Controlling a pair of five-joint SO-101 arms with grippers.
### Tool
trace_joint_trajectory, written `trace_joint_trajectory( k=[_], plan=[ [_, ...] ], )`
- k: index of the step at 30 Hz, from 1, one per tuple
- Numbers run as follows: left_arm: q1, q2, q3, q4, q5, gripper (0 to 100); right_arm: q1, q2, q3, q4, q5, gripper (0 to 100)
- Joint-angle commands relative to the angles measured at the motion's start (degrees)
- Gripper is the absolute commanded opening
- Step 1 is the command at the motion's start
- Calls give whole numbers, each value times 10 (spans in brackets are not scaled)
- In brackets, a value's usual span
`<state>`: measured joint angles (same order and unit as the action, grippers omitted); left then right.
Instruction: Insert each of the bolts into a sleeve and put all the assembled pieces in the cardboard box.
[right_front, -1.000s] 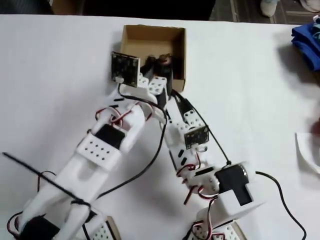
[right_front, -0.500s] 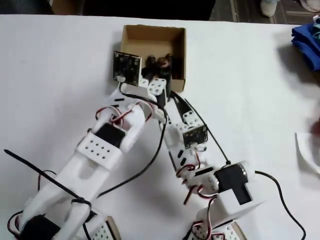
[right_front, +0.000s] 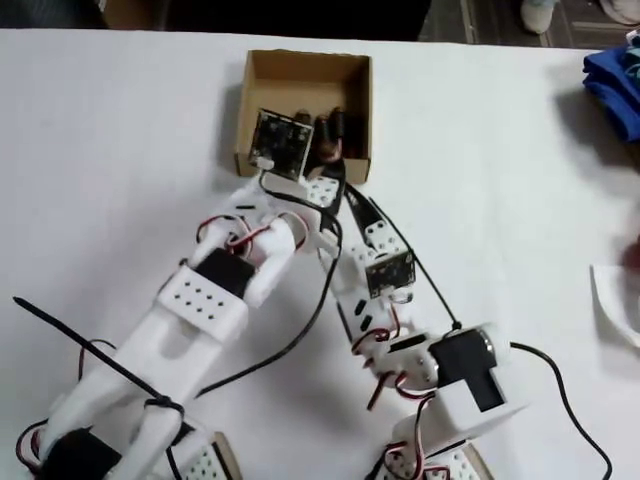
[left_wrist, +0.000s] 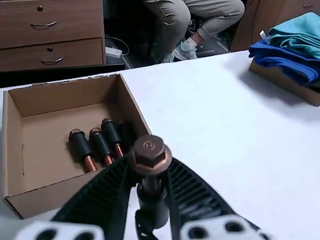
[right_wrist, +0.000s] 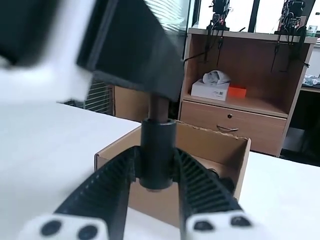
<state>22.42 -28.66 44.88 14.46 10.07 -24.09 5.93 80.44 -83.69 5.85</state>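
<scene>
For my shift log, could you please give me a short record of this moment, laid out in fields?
left gripper: shut on the bolt, just under its head
right gripper: shut on the sleeve
bolt and sleeve: shaft meets the sleeve's end, held close to the box
box contents: three finished pieces lying side by side

bolt (left_wrist: 150, 149) in left hand (left_wrist: 151, 167), over sleeve (right_wrist: 158, 142) in right hand (right_wrist: 156, 165). cardboard box (left_wrist: 65, 95) just beyond hands; three assembled pieces (left_wrist: 100, 142) inside.
</scene>
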Motion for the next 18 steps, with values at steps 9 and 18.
trace_joint_trajectory(
  k=[9,18],
  plan=[
    [3,-2,-3,38,-6,25,7,-2,-17,0,2,20],
    [4,-2,-3,55,-7,28,8,-2,-17,0,2,20]
  ],
)
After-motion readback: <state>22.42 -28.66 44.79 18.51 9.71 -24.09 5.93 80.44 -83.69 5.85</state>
